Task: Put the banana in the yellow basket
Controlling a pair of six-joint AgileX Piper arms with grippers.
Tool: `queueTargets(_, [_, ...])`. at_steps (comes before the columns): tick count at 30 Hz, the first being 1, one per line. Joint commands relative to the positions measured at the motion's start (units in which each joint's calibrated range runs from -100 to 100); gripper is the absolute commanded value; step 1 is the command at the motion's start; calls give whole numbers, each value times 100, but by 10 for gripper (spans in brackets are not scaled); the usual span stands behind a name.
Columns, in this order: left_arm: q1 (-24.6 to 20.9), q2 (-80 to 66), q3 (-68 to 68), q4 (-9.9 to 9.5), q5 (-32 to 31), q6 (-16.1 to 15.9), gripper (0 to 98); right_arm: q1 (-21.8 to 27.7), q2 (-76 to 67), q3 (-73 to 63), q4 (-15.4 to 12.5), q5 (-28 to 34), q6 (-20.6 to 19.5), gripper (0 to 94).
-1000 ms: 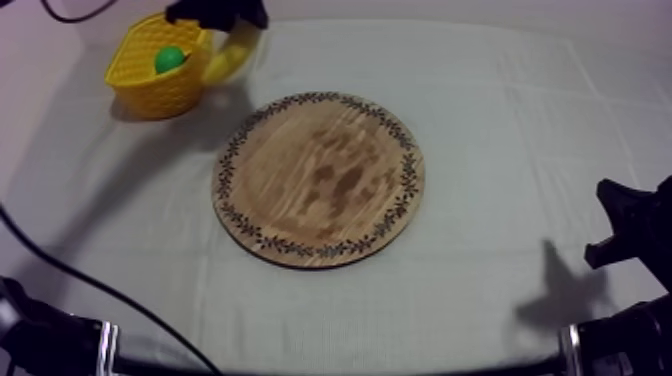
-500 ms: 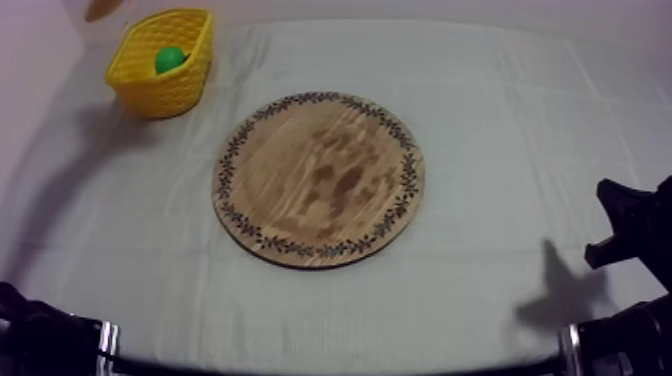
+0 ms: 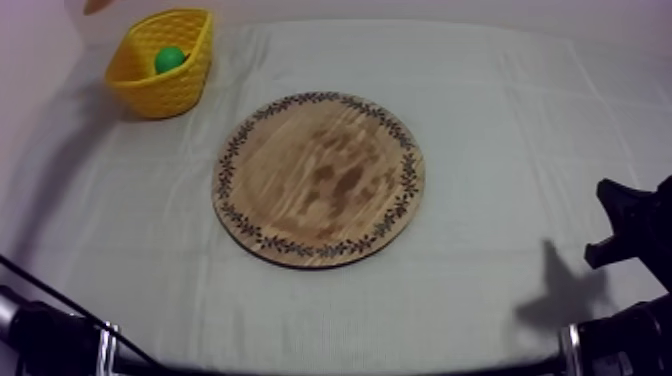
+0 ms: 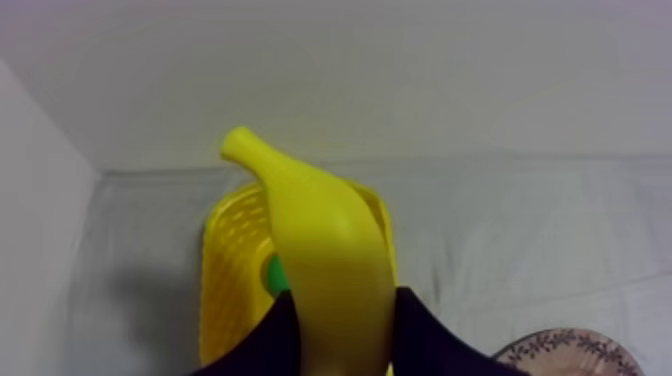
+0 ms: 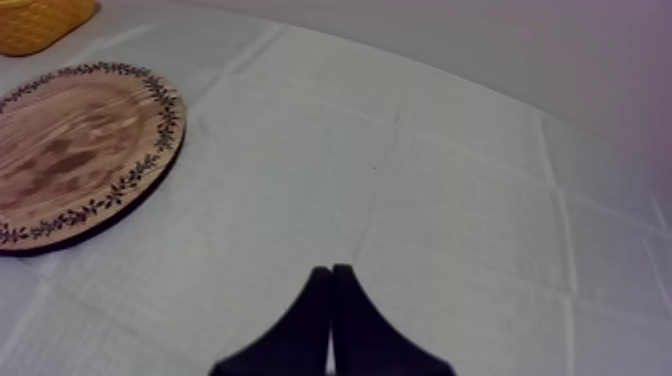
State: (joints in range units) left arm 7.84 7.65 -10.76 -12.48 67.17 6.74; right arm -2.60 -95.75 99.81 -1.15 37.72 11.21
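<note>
left pincer: clamped on the banana, with one black finger pressed to each side of the fruit's lower part.
banana: held upright and clear of the counter, its tapered tip pointed up toward a pale wall. it is seen against the open mouth of the basket and is not inside it. whether it is straight above the basket cannot be told.
basket: yellow, set at the far left corner of the counter in the top view.
green fruit: laid inside the basket. a sliver of it is glimpsed beside the banana from the left wrist. its kind cannot be told.
board: round, wooden, patterned at the rim. it is laid flat at mid-counter, well apart from the basket, with its grain seen across the whole face.
right pincer: fingers brought together as a narrow wedge, nothing gripped. it is held low over bare cloth, off to one side of the board.
right arm: seen as a black shape at the counter's right edge, with a shadow cast on the cloth beside it.
left arm: seen as a dark shape at the near left edge.
counter: covered by a creased grey-white cloth.
</note>
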Motion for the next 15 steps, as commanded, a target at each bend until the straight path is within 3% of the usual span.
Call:
queueTargets(1, [-26, 405, 0, -31, -109, 45, 178, 0, 0, -3, 0, -5, 0, 3])
queueTargets(15, [-236, 2060, -203, -74, -1095, 150, 149, 0, 0, -3, 0, -5, -1, 3])
